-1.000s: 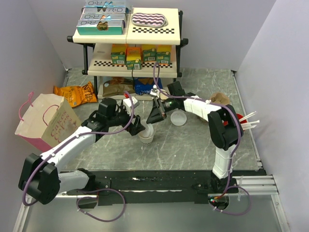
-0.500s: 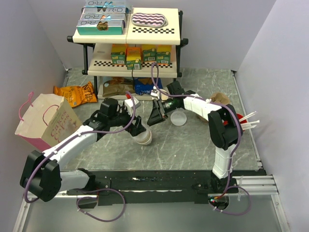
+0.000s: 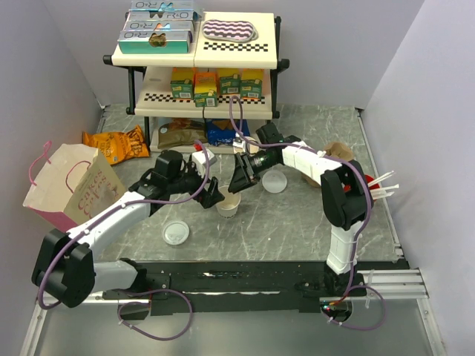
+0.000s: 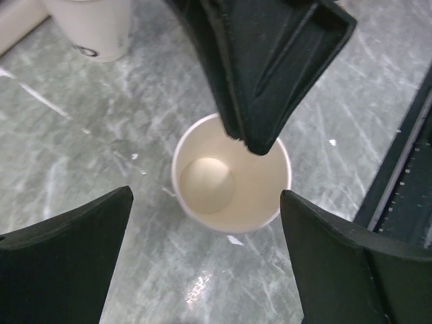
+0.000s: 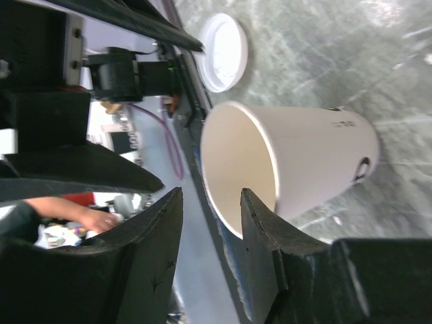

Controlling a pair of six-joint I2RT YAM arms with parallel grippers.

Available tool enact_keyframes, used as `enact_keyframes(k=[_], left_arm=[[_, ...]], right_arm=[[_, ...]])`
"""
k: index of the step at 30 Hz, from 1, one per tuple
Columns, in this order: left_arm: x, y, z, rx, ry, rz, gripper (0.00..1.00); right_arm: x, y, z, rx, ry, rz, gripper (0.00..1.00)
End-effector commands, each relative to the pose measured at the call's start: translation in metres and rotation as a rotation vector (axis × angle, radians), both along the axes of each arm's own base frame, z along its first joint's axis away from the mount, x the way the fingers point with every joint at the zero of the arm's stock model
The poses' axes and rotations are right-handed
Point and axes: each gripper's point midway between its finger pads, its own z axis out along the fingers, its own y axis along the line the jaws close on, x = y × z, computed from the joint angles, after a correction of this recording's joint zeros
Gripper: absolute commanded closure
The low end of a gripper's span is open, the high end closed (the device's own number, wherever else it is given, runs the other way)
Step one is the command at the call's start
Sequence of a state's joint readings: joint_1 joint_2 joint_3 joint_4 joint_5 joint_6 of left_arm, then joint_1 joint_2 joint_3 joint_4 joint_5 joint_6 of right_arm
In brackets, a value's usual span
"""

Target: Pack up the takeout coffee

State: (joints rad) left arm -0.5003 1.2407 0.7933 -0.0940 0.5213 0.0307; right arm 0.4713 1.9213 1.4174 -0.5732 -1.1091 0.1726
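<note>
The takeout coffee cup [image 3: 228, 207] stands upright and lidless at the table's middle, cream-white and empty inside. Its round white lid [image 3: 176, 232] lies flat on the table to the cup's near left, apart from it. My left gripper [image 3: 214, 196] is open, its fingers spread wide on either side of the cup [image 4: 231, 174] without touching it. My right gripper [image 3: 238, 185] hovers at the cup's far rim, fingers a little apart, nothing between them. In the right wrist view the cup [image 5: 304, 162] sits beside one finger [image 5: 270, 236], and the lid [image 5: 223, 50] shows beyond.
A paper bag [image 3: 70, 185] stands at the left. Another round lid lies right of the right gripper. A red cup with straws [image 3: 377, 189] is at the far right. A shelf rack [image 3: 200, 81] of goods and a snack bag [image 3: 115, 144] stand behind.
The cup was tilted; my right gripper has opened a little and the cup now stands upright. The lid has come off and lies on the table to the near left.
</note>
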Motion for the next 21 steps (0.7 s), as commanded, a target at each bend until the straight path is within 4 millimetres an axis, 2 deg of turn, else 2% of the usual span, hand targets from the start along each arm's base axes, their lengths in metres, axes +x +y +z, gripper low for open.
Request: enact_keyframes(k=[1, 2, 3, 5, 6, 7, 8, 9, 11, 12, 13, 14, 15, 17, 19, 21], left_arm=[[0.009, 0.009, 0.038, 0.008, -0.119, 0.047, 0.02], [0.008, 0.015, 0.041, 0.021, -0.135, 0.055, 0.02], [0.005, 0.022, 0.049, 0.035, -0.164, 0.066, 0.02], [-0.005, 0.038, 0.044, 0.117, -0.162, 0.057, 0.02], [-0.013, 0.044, 0.048, 0.133, -0.181, 0.037, 0.03], [-0.029, 0.055, 0.033, 0.219, -0.161, -0.023, 0.03], [-0.038, 0.061, 0.028, 0.254, -0.154, -0.055, 0.05], [-0.047, 0.067, 0.025, 0.283, -0.153, -0.081, 0.07], [-0.074, 0.080, 0.002, 0.366, -0.097, -0.183, 0.11], [-0.083, 0.085, -0.004, 0.385, -0.077, -0.209, 0.14], [-0.091, 0.088, -0.012, 0.406, -0.071, -0.255, 0.15], [-0.105, 0.094, -0.022, 0.434, -0.017, -0.292, 0.16], [-0.109, 0.097, -0.029, 0.453, 0.006, -0.319, 0.20], [-0.123, 0.102, -0.044, 0.482, 0.054, -0.381, 0.24], [-0.135, 0.110, -0.060, 0.520, 0.114, -0.433, 0.30], [-0.133, 0.114, -0.068, 0.553, 0.112, -0.437, 0.34]], right_arm=[[0.017, -0.008, 0.026, -0.020, -0.194, -0.001, 0.52], [0.021, -0.015, 0.025, -0.057, -0.224, -0.015, 0.52], [0.025, -0.018, 0.035, -0.055, -0.312, 0.000, 0.51], [0.033, -0.028, 0.040, -0.097, -0.404, -0.024, 0.49], [0.042, -0.039, 0.047, -0.144, -0.522, -0.065, 0.48], [0.049, -0.047, 0.053, -0.177, -0.599, -0.102, 0.45], [0.054, -0.053, 0.060, -0.196, -0.689, -0.133, 0.44], [0.067, -0.065, 0.082, -0.207, -0.890, -0.204, 0.43], [0.080, -0.078, 0.110, -0.221, -1.079, -0.299, 0.27], [0.079, -0.085, 0.128, -0.215, -1.165, -0.342, 0.00], [0.091, -0.090, 0.148, -0.215, -1.247, -0.416, 0.00], [0.093, -0.092, 0.158, -0.210, -1.271, -0.443, 0.00], [0.097, -0.093, 0.169, -0.203, -1.278, -0.478, 0.00], [0.101, -0.095, 0.170, -0.222, -1.234, -0.504, 0.00], [0.100, -0.094, 0.163, -0.217, -1.165, -0.511, 0.00], [0.083, -0.082, 0.152, -0.155, -1.124, -0.384, 0.01]])
